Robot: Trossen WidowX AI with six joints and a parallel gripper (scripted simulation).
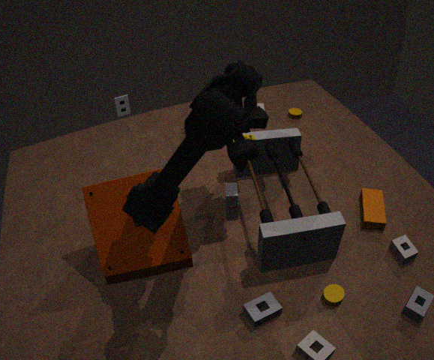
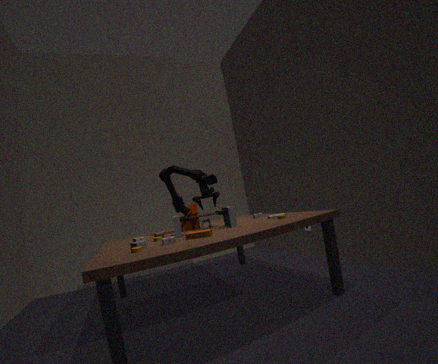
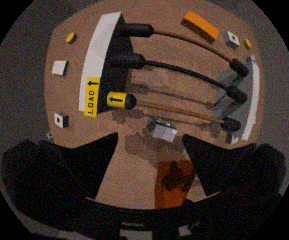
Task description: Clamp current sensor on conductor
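The grey sensor (image 1: 231, 201) (image 2: 206, 224) (image 3: 164, 131) stands on the table between the orange base and the conductors. Its jaw and arrow are too dark to read. The LOAD conductor (image 1: 257, 186) (image 3: 179, 111) is the copper one nearest the sensor. It has a yellow arrow sleeve (image 3: 117, 100) at one end, beside the yellow LOAD marker (image 3: 91, 97) on the white-topped end block. My gripper (image 2: 208, 207) (image 3: 151, 136) is open and empty, pointing down above the conductors' height. In the wrist view the sensor shows between the fingertips, well below them. In the top view the arm partly hides the marker.
Two end blocks (image 1: 300, 241) (image 3: 100, 55) carry a black middle conductor (image 1: 284, 186) (image 3: 189, 75) and a far copper one (image 1: 309, 178) (image 3: 194, 42). An orange block (image 1: 372, 205) (image 3: 200, 26), several white square-holed blocks and yellow discs lie around. The orange base plate (image 1: 104, 240) is beside the sensor.
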